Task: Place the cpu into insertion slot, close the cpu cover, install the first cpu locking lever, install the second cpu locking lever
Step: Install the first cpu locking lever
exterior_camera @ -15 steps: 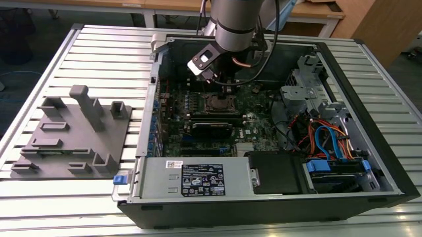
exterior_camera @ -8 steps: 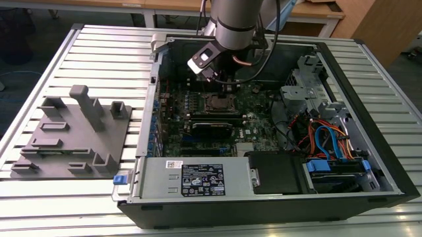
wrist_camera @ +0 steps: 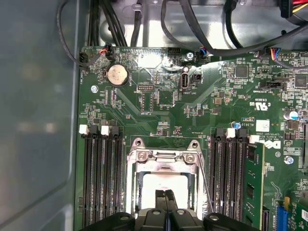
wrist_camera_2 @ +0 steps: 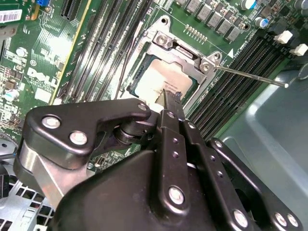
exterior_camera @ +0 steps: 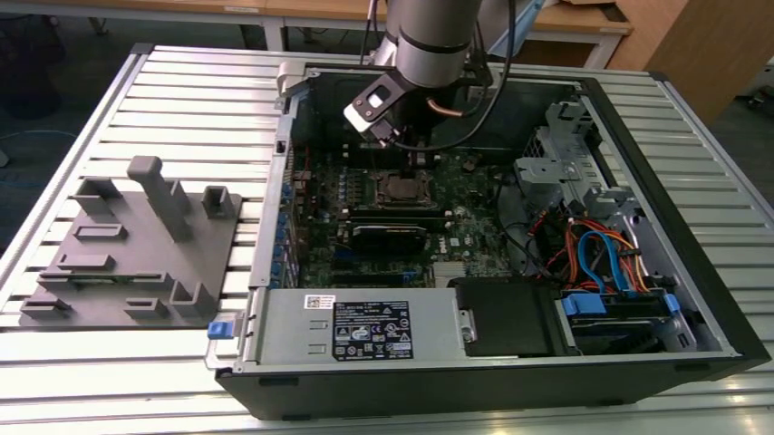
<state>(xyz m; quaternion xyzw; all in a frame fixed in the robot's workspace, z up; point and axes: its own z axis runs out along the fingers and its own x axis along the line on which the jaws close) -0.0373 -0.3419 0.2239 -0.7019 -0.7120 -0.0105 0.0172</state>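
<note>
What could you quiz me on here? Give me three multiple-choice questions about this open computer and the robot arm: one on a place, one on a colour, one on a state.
1. Where is the gripper?
A) right over the cpu
B) over the grey tray beside the case
C) over the blue cables

2. What colour is the circuit board?
A) red
B) green
C) white

3. How do the gripper's fingers stand?
A) spread wide
B) shut together
C) clamped on a cable

Answers:
1 A: both wrist views show its tip over the pale square chip.
2 B: the board is green in every view.
3 B: in the first wrist view the two fingers meet with no gap.
</note>
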